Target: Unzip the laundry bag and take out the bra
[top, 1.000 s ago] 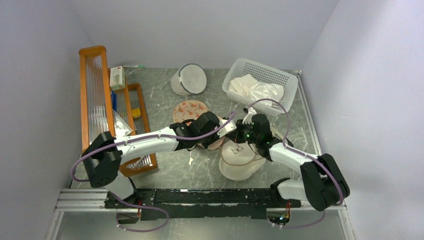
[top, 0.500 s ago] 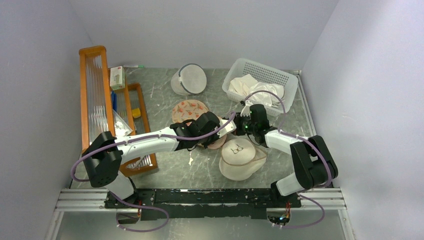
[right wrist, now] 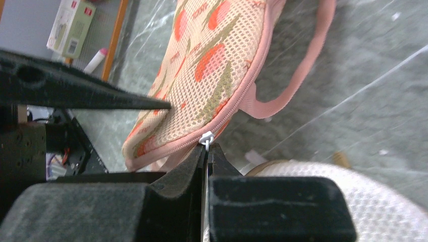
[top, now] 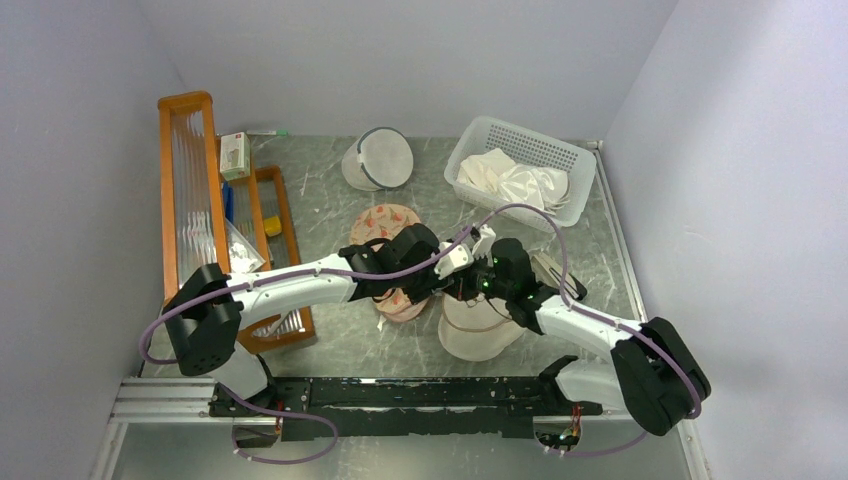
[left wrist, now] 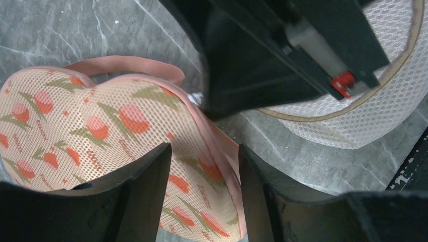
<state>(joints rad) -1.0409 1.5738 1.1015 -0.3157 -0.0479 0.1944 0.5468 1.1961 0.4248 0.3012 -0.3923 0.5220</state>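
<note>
Zipper first: my right claw [right wrist: 207, 151] is pressed together on the small white zipper pull [right wrist: 206, 136], at the seam of the flat peach mesh laundry bag [right wrist: 217, 55] with its red-orange fruit print and pink trim. In my wrist view the bag stretches up and away from those tips over the grey marbled bench [right wrist: 363, 101]. The closed zip line follows the pink edge, so the pull has to travel along that edge. My left claw [left wrist: 202, 169] stands apart, its fingers [left wrist: 144, 194] straddling the bag's rim just beside the round cream mesh pouch [left wrist: 353, 116]. From above, the bag lies under my left wrist, its long axis running far to near. No deep red bra shows; I judge it is inside. The tiny lettering beside each printed fruit and the print on the small green-and-white carton [right wrist: 73, 27] are too small to read.
</note>
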